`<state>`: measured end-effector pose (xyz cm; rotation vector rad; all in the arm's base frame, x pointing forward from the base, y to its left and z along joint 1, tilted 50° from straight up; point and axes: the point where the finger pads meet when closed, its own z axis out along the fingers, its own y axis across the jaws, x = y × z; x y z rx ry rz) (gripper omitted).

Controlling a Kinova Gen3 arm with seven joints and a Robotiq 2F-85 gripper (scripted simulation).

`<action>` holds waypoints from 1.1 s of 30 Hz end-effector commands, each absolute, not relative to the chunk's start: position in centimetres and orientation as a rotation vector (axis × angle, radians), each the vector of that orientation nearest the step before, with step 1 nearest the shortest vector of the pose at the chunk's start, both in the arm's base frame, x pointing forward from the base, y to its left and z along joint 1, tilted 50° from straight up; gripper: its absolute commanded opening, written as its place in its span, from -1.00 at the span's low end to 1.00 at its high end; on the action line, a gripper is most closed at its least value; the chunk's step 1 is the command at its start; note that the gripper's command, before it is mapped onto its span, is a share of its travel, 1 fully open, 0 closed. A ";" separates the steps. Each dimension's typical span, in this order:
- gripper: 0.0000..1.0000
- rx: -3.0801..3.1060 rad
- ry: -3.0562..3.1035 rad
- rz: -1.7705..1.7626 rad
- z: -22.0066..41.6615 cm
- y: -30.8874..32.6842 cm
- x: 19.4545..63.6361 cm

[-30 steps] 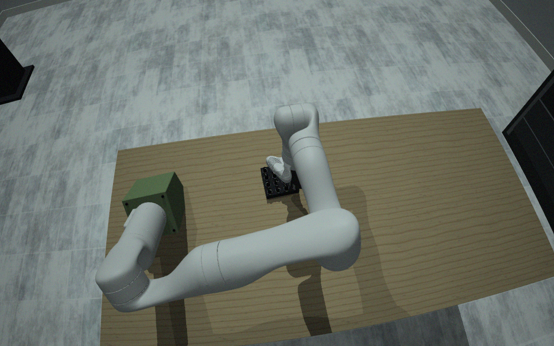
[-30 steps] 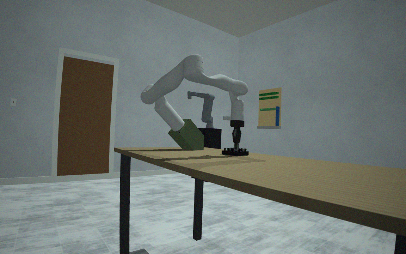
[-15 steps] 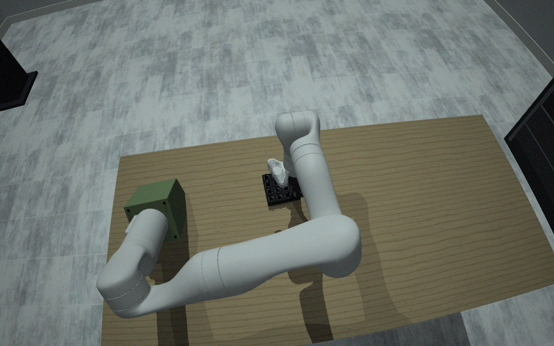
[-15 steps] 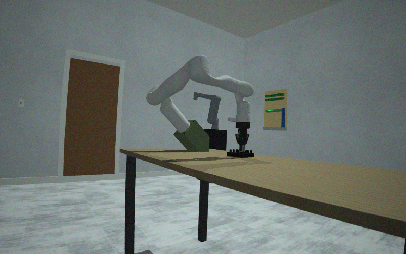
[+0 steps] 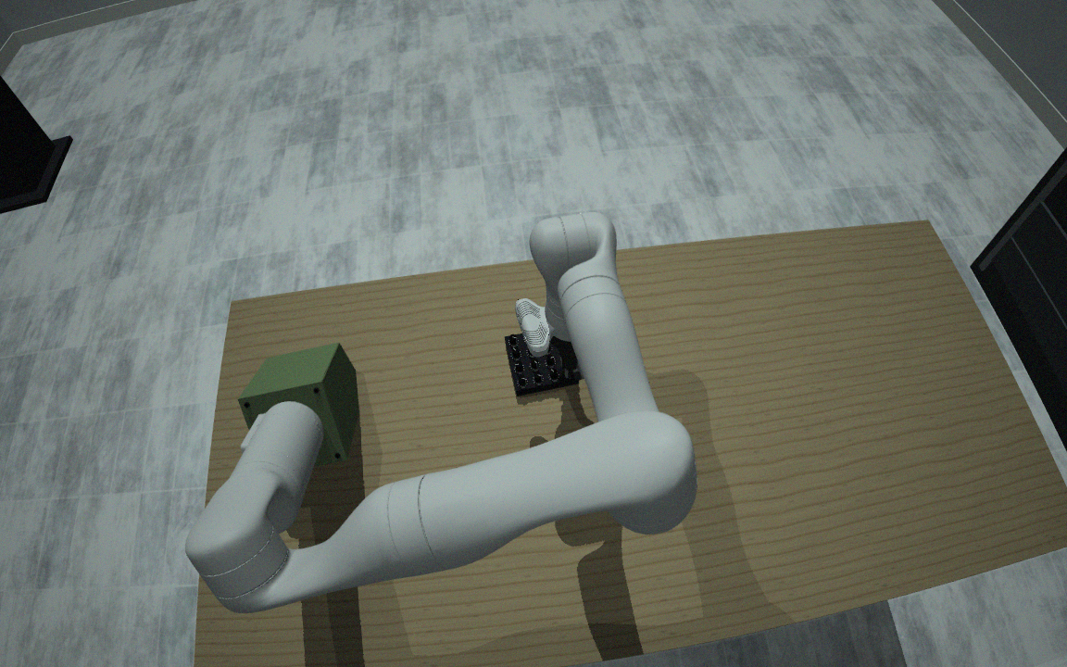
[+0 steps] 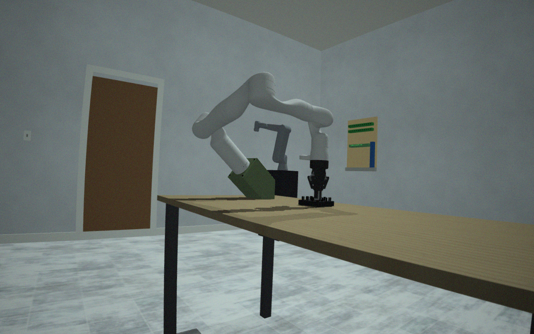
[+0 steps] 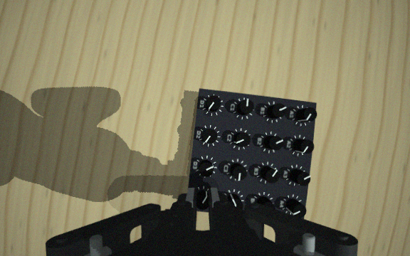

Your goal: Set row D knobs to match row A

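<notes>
- We see the gripper (image 6: 318, 195) (image 7: 202, 199) clamped on knob D4 (image 7: 201, 203).
- We should turn about its axis, stopping at A4's (image 7: 295, 207) mark.

From my feeds I take this for a robotics lab or workshop. In the exterior view a robot arm (image 5: 520, 489) (image 6: 235, 107) stands on a wooden table (image 5: 810, 372) (image 6: 385, 232), and a second arm (image 6: 282, 143) stands on a black pedestal (image 6: 291, 183) near the centre. I see a tool board (image 6: 360, 153) at three o'clock, a brown door (image 6: 119, 153) at nine, and plain grey-blue walls (image 6: 447, 124).
</notes>
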<state>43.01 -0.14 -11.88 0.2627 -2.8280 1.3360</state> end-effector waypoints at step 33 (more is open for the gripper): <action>-0.83 0.050 -2.902 1.361 -11.8 -0.1 43.1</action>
